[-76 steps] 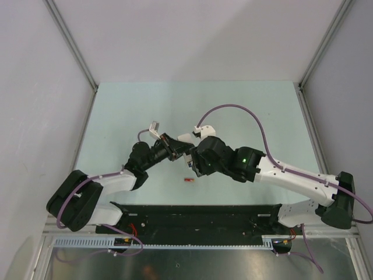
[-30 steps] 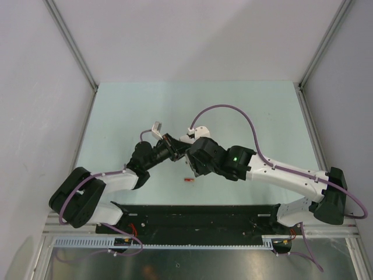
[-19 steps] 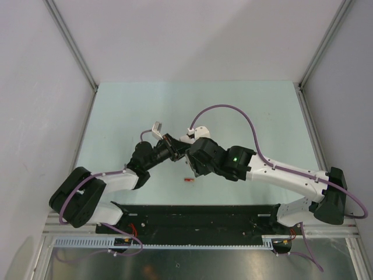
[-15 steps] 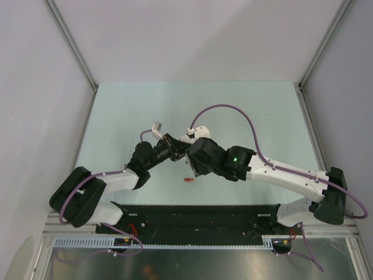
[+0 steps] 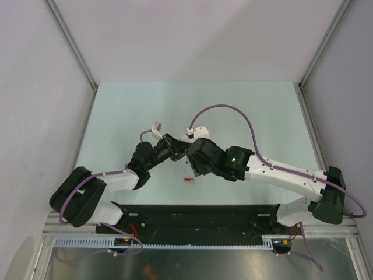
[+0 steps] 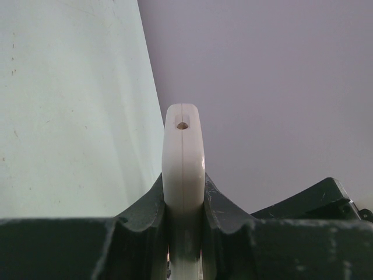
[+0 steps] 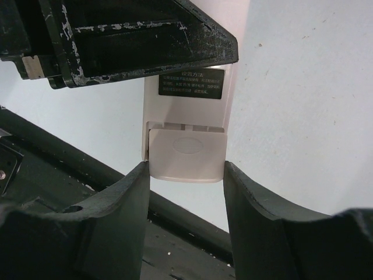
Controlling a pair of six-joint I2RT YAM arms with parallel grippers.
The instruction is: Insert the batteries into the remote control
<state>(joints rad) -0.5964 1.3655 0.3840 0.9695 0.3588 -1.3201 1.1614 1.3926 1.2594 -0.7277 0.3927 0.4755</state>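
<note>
One remote control (image 6: 183, 153), two pincers, one battery in sight.

Remote control: white, held off the desk (image 5: 145, 105) where the two arms met. From the left wrist it showed edge-on, with a small round hole near its far end. From the right wrist its plain back showed, with one black label (image 7: 191, 83) of pale print.

Left pincer (image 6: 183, 195): narrow, clamped on the remote control, one dark finger pressed on each flat face.

Right pincer (image 7: 186, 170): about half wide, fingers on either side of the remote control's near end. Both inner edges met the sides of the battery cover (image 7: 186, 153); it read as a grip across the width.

Battery compartment: one. The cover sat over it, a thin step showing at the cover's label end. What lay inside could not be told.

Red battery (image 5: 187, 180): one, lying flat on the desk, nearer the arm bases than the remote control and just below the right wrist in the overhead view. It touched neither pincer.

Remote control itself was mostly hidden by both pincers in the overhead view.
</note>
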